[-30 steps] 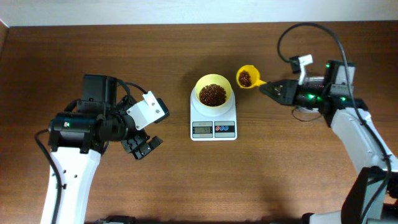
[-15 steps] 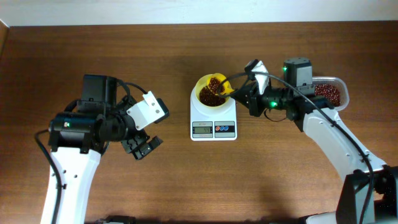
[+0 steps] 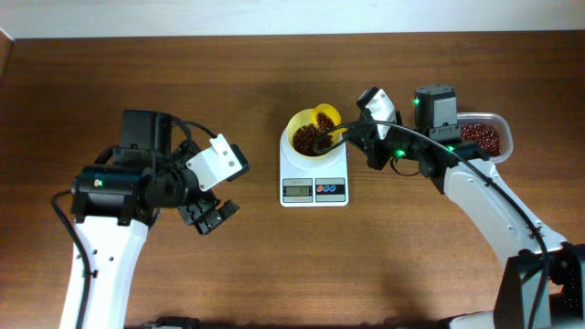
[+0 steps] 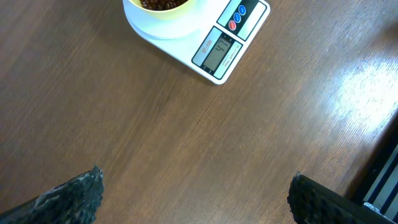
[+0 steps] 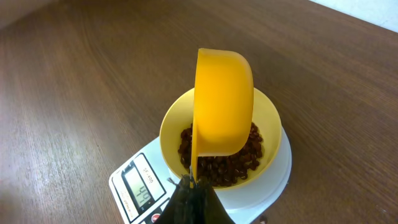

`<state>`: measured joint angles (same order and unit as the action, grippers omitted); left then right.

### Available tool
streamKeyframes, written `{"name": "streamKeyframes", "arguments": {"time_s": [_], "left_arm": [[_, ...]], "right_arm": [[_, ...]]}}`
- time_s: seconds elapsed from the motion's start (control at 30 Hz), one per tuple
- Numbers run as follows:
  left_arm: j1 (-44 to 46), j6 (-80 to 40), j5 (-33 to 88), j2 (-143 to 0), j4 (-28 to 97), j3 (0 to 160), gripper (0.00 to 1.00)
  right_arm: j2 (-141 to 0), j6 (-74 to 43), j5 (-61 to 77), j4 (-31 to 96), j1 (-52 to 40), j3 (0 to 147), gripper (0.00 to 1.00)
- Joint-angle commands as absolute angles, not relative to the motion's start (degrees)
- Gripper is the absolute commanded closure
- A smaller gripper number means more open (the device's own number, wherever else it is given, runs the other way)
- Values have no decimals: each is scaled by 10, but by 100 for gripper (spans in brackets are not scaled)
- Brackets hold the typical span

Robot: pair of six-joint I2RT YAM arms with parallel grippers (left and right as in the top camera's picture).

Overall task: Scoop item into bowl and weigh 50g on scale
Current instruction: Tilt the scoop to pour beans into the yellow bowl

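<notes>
The pale yellow bowl [image 3: 307, 131] stands on the white scale [image 3: 313, 175] and holds a heap of dark red-brown beans [image 3: 309, 139]. My right gripper [image 3: 358, 139] is shut on the handle of a small yellow scoop [image 3: 324, 118], which is tipped over the bowl. In the right wrist view the scoop [image 5: 222, 112] hangs tilted above the beans [image 5: 242, 158] in the bowl [image 5: 270, 118], and the scale [image 5: 134, 183] display is lit. My left gripper [image 3: 209, 216] is open and empty, left of the scale [image 4: 227, 43].
A clear plastic container [image 3: 483, 135] with more beans sits at the right behind my right arm. One stray bean lies on the table by the scale in the right wrist view.
My right arm swung left from beside the scale, carrying the loaded scoop over the bowl, and tipped it. The container came into view. The left arm has not moved.
</notes>
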<state>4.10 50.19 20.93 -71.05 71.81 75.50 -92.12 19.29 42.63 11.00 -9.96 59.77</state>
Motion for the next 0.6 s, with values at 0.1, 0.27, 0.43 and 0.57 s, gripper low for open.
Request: {"name": "streamKeyframes", "arguments": {"time_s": [0.1, 0.27, 0.43, 0.57], "left_arm": [[38, 513, 209, -713, 719, 750, 1], [38, 513, 210, -713, 719, 750, 1], [38, 513, 209, -713, 719, 750, 1], [38, 513, 209, -713, 719, 750, 1]], "right_arm": [[-922, 190, 429, 107, -105, 599, 96], [-922, 191, 430, 106, -105, 599, 96], [-922, 190, 431, 88, -105, 600, 96], [-923, 191, 411, 72, -106, 599, 96]]}}
